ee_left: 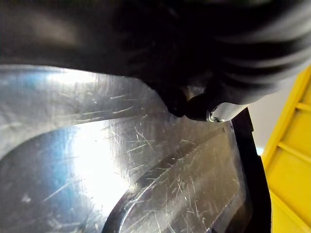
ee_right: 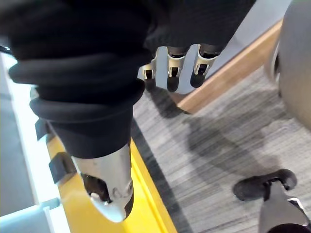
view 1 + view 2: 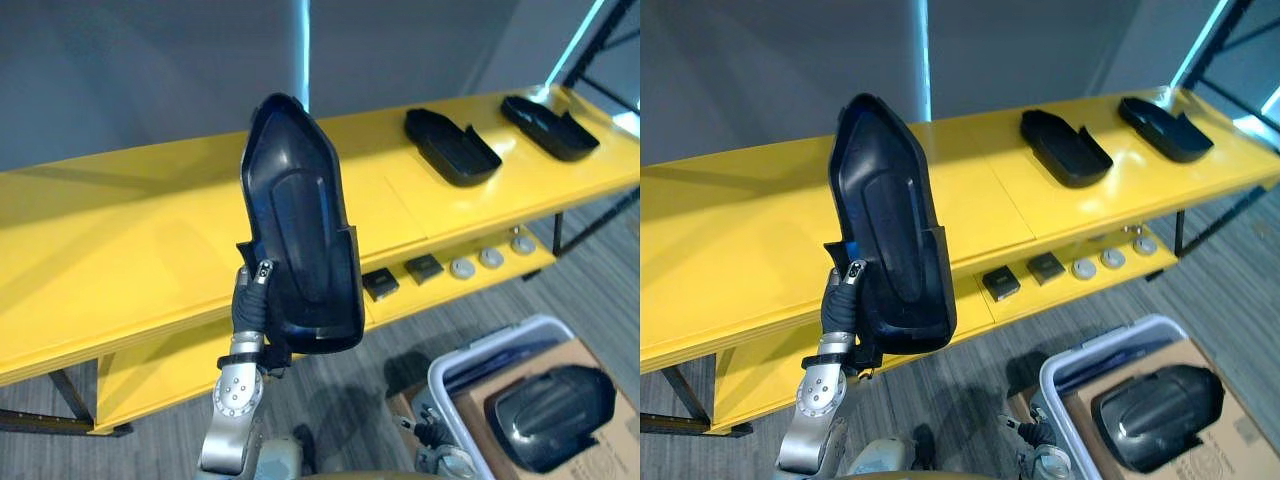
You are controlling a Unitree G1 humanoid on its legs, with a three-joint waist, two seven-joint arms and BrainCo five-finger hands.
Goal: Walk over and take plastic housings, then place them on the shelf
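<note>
My left hand is shut on the lower edge of a long black plastic housing and holds it upright, hollow side toward me, above the front of the yellow shelf. In the left wrist view the hand's dark fingertips press on the housing's glossy, scratched surface. Two more black housings lie on the shelf top at the far right. Another housing lies in a cardboard box at the lower right. My right hand hangs low over the carpet with relaxed fingers, holding nothing.
The lower yellow shelf carries two small black blocks and several grey round parts. A white bin holding the cardboard box stands on the grey carpet at the lower right. A grey wall runs behind the shelf.
</note>
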